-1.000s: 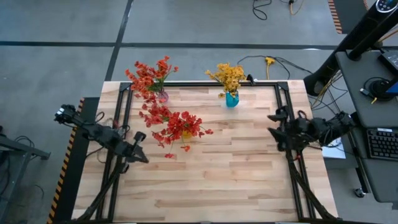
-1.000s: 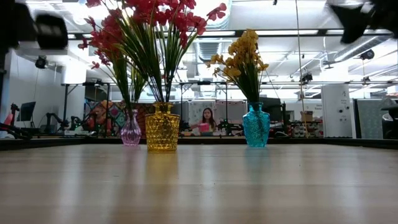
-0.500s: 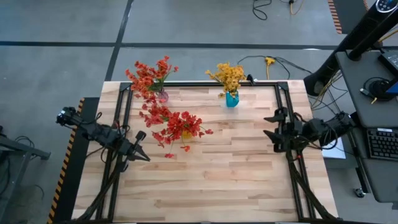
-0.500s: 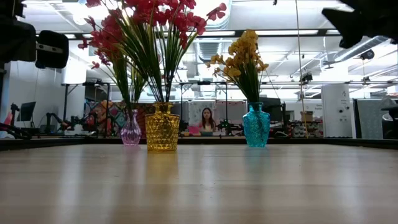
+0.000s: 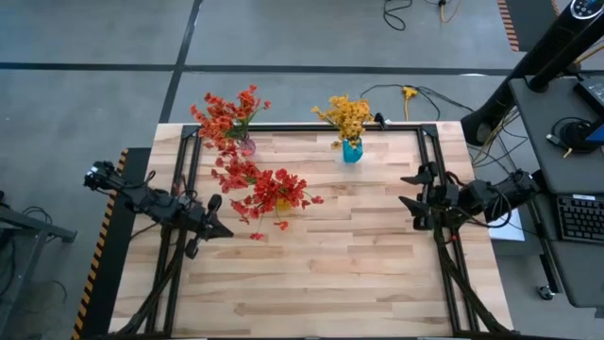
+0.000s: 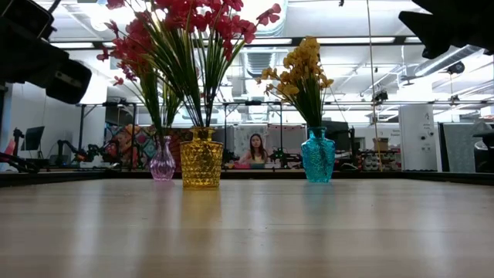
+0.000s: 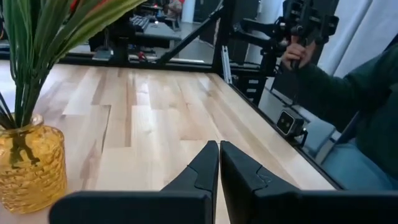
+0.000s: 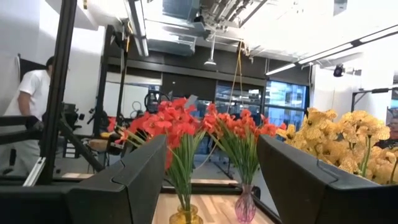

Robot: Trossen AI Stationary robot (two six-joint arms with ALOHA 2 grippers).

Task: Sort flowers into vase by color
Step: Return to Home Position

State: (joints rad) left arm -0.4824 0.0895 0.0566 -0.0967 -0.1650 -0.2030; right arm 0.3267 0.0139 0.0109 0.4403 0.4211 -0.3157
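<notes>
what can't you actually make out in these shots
High view: the red flowers cover nearly all of the yellow vase.
Low view: the frame's top edge cuts off the red flowers' tips.
Right wrist view: the blue vase under the yellow flowers is hidden, behind a finger of the right gripper or past the frame edge.
Every view: stem counts per vase, too tangled.

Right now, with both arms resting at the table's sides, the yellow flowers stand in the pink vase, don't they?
Not the pink one: the low view shows the yellow flowers in the blue vase. The pink vase holds red-orange sprigs. The left gripper and right gripper are indeed at the sides of the table.
</notes>
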